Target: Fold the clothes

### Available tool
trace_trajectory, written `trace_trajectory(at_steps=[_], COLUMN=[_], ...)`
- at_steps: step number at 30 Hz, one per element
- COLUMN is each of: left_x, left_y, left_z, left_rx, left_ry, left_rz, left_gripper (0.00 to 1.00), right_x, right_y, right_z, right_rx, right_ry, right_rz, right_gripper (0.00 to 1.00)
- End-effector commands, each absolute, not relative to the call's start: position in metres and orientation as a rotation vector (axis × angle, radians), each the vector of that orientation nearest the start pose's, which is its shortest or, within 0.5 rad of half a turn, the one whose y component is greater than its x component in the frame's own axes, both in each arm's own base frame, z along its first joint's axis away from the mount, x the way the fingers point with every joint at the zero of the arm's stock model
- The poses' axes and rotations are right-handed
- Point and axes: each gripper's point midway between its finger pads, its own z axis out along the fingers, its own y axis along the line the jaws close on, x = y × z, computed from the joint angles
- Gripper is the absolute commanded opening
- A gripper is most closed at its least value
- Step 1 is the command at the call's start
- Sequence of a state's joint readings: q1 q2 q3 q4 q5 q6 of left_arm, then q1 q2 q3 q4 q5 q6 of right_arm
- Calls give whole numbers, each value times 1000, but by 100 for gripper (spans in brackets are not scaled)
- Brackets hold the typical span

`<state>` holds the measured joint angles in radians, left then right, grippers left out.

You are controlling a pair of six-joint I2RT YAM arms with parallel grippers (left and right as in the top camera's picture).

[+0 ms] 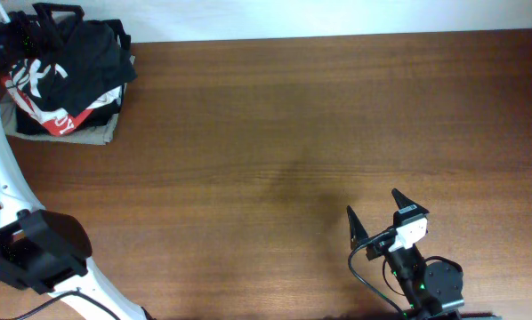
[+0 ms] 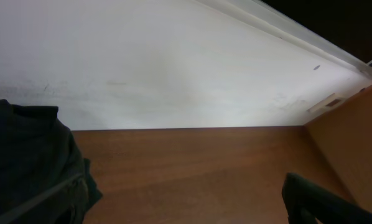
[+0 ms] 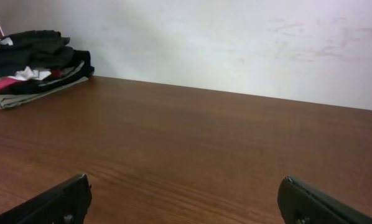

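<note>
Clothes (image 1: 81,43), where are they? (reviewer)
Far left corner of the table (image 1: 293,124), in a stack. It's the dark shirt on top, folded. I can't split it cleanly from the other dark fabric around it. (annotator)
What else is in the stack? (reviewer)
A red garment with white lettering (image 1: 60,117), a bit of white garment (image 1: 111,94), and a khaki layer (image 1: 99,135) at the bottom. None of those are ours. (annotator)
Left gripper (image 2: 180,211)? (reviewer)
Up at the stack, jaws spread wide. The left wrist view shows dark fabric at the frame's left edge and one finger low on the right, with bare wood between. Nothing is pinched as far as I see. Whether it touches the fabric, can't tell. (annotator)
Right gripper (image 1: 373,203)? (reviewer)
Near edge of the table, well apart from the stack, jaws wide and empty, pointing across the bare wood. (annotator)
Progress? (reviewer)
My read is done: shirt folded and lying on the stack. What's left is to draw the left arm back from the stack. (annotator)
</note>
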<state>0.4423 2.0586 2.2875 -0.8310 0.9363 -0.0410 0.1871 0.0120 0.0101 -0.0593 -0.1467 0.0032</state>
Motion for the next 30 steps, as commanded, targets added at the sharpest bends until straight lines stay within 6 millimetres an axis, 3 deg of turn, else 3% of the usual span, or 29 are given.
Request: trace_trajectory(at_steps=[1,3,6,12,15,18,21,25,27,30], left_x=[504,496,473,397,353,318,310,308,299,283], left_y=[66,48,9,-83,-110,-115,-107,-101,-95,-84], left_z=[386,380,357,307,284,263,256,261,263,254], left_rx=[96,93,95,230,291,304,312,363,381,356], left_ry=[1970,2004,2093,2240,2300,2321,2224,1930,1725,1552], left_rz=[-724,-704,-687,-752,-790,-805,-713,-588,-502,-404], left_gripper=[99,99,99,99,99,99,99,99,99,99], right_x=[236,236,236,236,236,236,236,236,236,236], right_y=[70,70,70,70,70,70,70,70,70,70], right_z=[159,159,159,159,159,159,159,159,159,159], right_rx=[-260,-260,-260,-260,-260,-260,-260,-260,-260,-260], right_ry=[1621,1621,1621,1621,1621,1621,1621,1621,1621,1621], right_rz=[263,263,263,263,263,263,263,263,263,263], right_gripper=[99,99,99,99,98,99,99,99,99,99])
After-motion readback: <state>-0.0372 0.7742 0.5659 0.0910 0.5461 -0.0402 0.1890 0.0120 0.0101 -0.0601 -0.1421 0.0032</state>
